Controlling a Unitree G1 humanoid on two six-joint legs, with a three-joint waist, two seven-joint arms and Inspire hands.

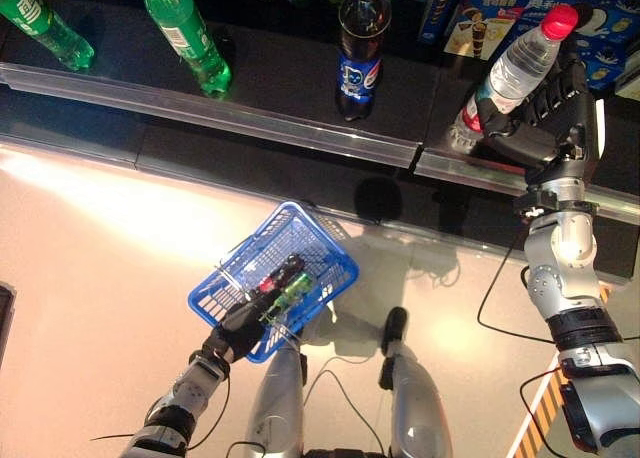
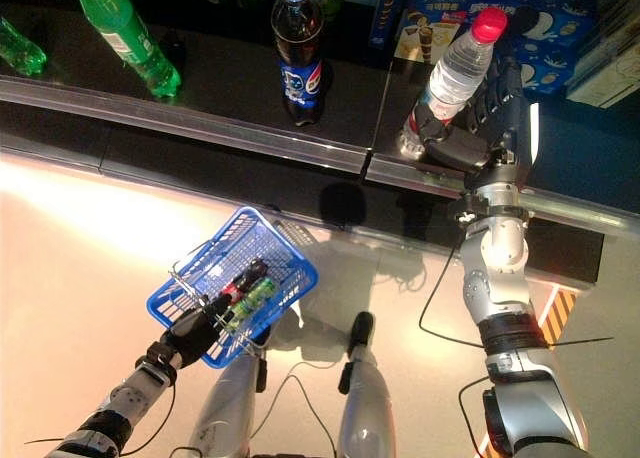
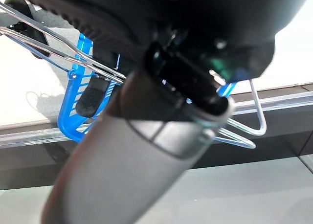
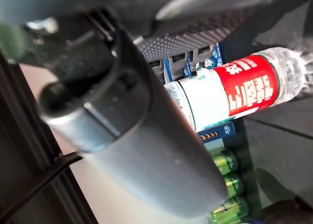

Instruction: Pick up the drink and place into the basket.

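At the shelf's front edge, your right hand [image 1: 545, 118] is open around the clear red-capped water bottle [image 1: 515, 68].
The bottle is upright; your left hand [image 1: 240, 328] is clasping the blue plastic basket [image 1: 300, 233] well below.

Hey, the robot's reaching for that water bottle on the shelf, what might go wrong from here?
1. The right hand is open around the water bottle low down, so its top may tip as it lifts.
2. The clear rail runs along the shelf front; the bottle's base might catch on it.
3. The blue basket hangs tilted from the left hand by its wire handle and already holds items, so the bottle may land badly.
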